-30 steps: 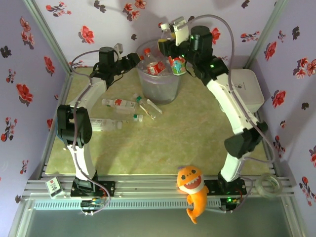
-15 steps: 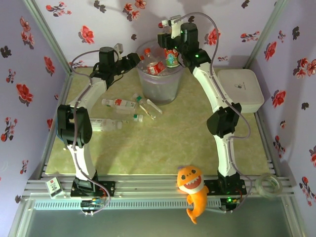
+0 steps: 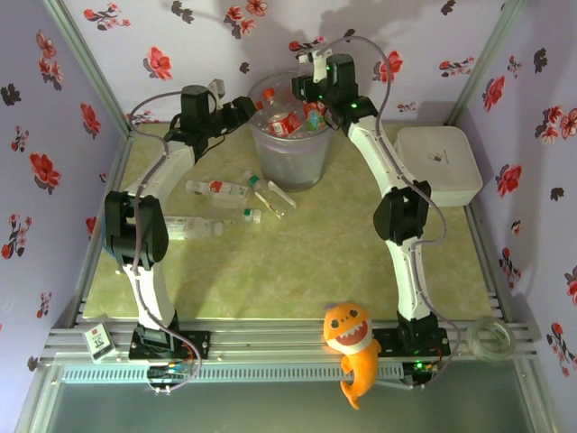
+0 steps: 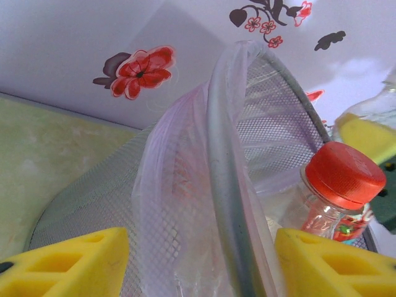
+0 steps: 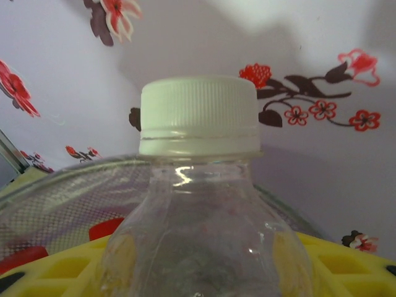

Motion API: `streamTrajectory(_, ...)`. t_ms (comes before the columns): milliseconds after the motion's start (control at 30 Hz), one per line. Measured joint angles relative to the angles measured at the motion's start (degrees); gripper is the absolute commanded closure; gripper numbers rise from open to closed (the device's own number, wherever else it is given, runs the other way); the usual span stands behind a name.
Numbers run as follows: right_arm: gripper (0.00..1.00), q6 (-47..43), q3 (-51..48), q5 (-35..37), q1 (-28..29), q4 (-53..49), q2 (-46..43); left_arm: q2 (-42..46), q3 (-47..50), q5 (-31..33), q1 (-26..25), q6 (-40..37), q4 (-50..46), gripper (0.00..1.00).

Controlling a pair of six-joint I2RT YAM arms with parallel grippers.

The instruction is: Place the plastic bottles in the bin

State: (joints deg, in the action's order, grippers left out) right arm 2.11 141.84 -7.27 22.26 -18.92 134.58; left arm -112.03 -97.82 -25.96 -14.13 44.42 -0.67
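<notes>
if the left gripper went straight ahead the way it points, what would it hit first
Most likely the bin: its rim stands between the open fingers of the left gripper, so it would run deeper into the jaws. A red-capped bottle lies beyond it, though depth is unclear.

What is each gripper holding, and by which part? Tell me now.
Right fingers clamp a clear white-capped bottle by its body, below the shoulder. Left fingers stand apart astride the bin's rim, not visibly pinching it.
</notes>
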Motion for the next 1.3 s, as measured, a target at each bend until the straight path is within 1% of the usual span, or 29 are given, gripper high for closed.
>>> streamTrajectory(67, 0.39, 0.0, -0.02, 0.02, -0.04, -0.37, 1.01, -0.02, -0.04, 0.0, 0.0, -0.02, -0.13, 0.36)
streamTrajectory(100, 0.32, -0.04, -0.09, 0.0, -0.11, -0.48, 1.38, -0.02, -0.07, 0.0, 0.0, -0.02, -0.15, 0.36)
streamTrajectory(133, 0.22, -0.13, -0.31, 0.02, -0.15, -0.7, 1.66, -0.02, -0.07, 0.0, 0.0, -0.04, -0.22, 0.36)
streamTrajectory(167, 0.16, -0.22, -0.42, -0.04, -0.17, -0.98, 1.88, -0.02, -0.13, 0.0, 0.0, -0.04, -0.26, 0.36)
streamTrajectory(300, 0.06, -0.44, -0.55, -0.57, -0.07, -1.29, 1.95, -0.09, -0.42, 0.24, -0.02, -0.22, -0.26, 0.36)
streamTrajectory(400, 0.03, -0.61, -0.55, -0.85, 0.15, -1.33, 1.95, -0.13, -0.55, 0.24, -0.11, -0.24, -0.46, 0.36)
streamTrajectory(600, 0.02, -0.66, -0.55, -1.29, 0.2, -1.4, 1.88, -0.13, -0.7, 0.31, -0.11, -0.57, -0.74, 0.36)
streamTrajectory(700, 0.05, -1.05, -1.46, -1.27, 0.17, -1.68, 0.85, -0.13, -0.81, 0.26, -0.11, -0.85, -0.96, 0.36)
streamTrajectory(867, 0.07, -1.03, -6.4, -0.52, 0.28, -1.88, -4.85, -0.13, -1.05, 0.31, -0.11, -1.29, -1.53, 0.36)
streamTrajectory(967, 0.08, -0.96, -8.76, 0.66, 0.22, -1.97, -9.77, -0.13, -1.14, 0.33, -0.11, -1.36, -1.6, 0.36)
streamTrajectory(1167, 0.2, 1.49, -9.09, 5.88, -0.35, -3.76, -17.75, -0.13, -1.4, 0.42, -0.11, -1.57, -2.03, 0.34)
streamTrajectory(1300, 0.28, 7.37, -9.07, 7.06, -2.73, -8.07, -19.3, -0.22, -2.69, 0.42, -0.11, -2.43, -4.33, 0.34)
